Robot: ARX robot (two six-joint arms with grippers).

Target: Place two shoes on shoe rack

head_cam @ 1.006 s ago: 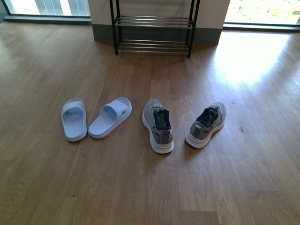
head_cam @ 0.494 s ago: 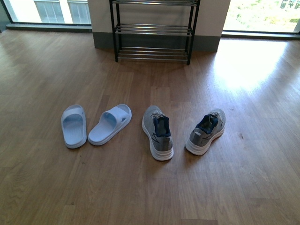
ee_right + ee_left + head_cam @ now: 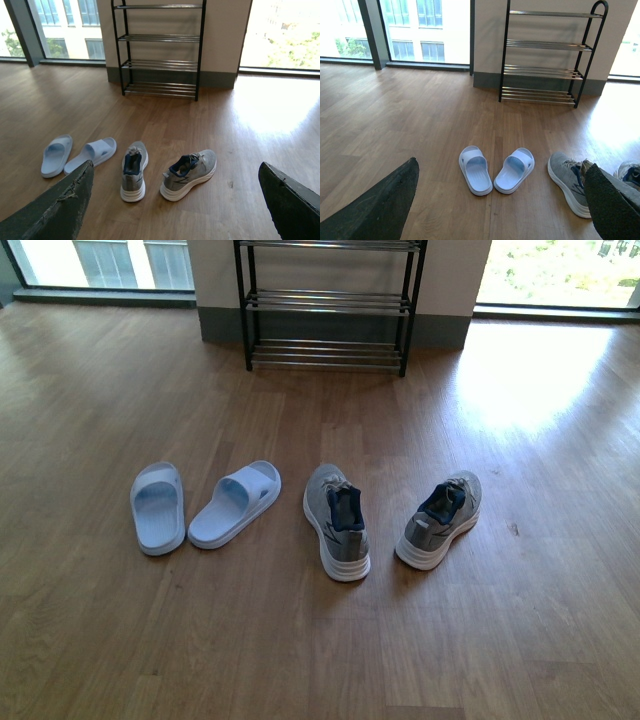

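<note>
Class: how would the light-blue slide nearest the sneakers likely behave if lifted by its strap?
The slide looks moulded in one piece, so probably light and fairly stiff. Its arched strap may flex. Flat sole: unlikely to roll.

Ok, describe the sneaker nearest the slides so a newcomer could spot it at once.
Start at the black shoe rack against the wall; on the wooden floor in front of it lie four shoes in a row. Third from the left is the grey sneaker, just right of the two light-blue slides. Unlike the other sneaker, which angles rightward, it points nearly straight at the rack.
</note>
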